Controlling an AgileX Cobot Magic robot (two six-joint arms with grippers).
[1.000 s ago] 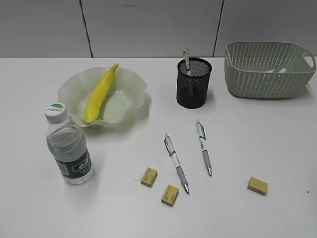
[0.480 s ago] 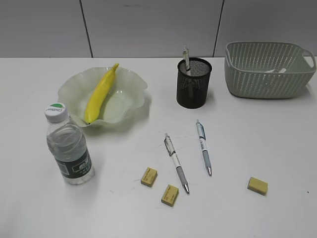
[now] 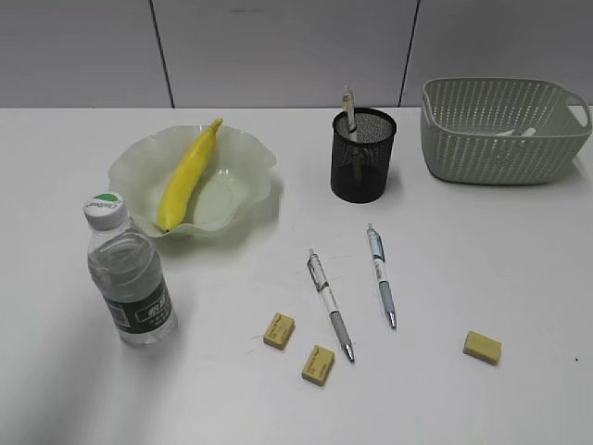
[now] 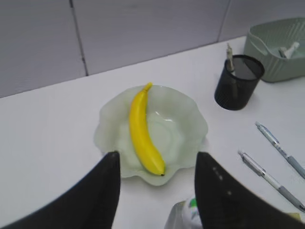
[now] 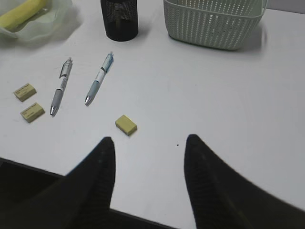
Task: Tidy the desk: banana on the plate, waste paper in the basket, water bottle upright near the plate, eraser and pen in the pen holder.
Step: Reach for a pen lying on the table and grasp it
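Note:
The banana [image 3: 188, 176] lies in the plate [image 3: 130, 171]. Just in front of the plate the water bottle [image 3: 130, 273] stands upright. A pen [image 3: 348, 109] sticks out of the pen holder [image 3: 362, 156], and waste paper [image 3: 515, 133] lies in the basket [image 3: 500, 139]. Two pens [image 3: 331, 304] [image 3: 381, 276] and three erasers [image 3: 279, 330] [image 3: 318, 364] [image 3: 482, 347] lie on the desk [image 3: 482, 260]. Neither arm shows in the exterior view. My left gripper [image 4: 157, 160] is open above the bottle cap [image 4: 188, 214], holding nothing. My right gripper [image 5: 148, 143] is open and empty, near one eraser [image 5: 126, 124].
The desk's front edge [image 5: 143, 217] runs under my right gripper. A grey panelled wall [image 3: 278, 46] backs the desk. Bare tabletop lies between the basket and the right-hand eraser.

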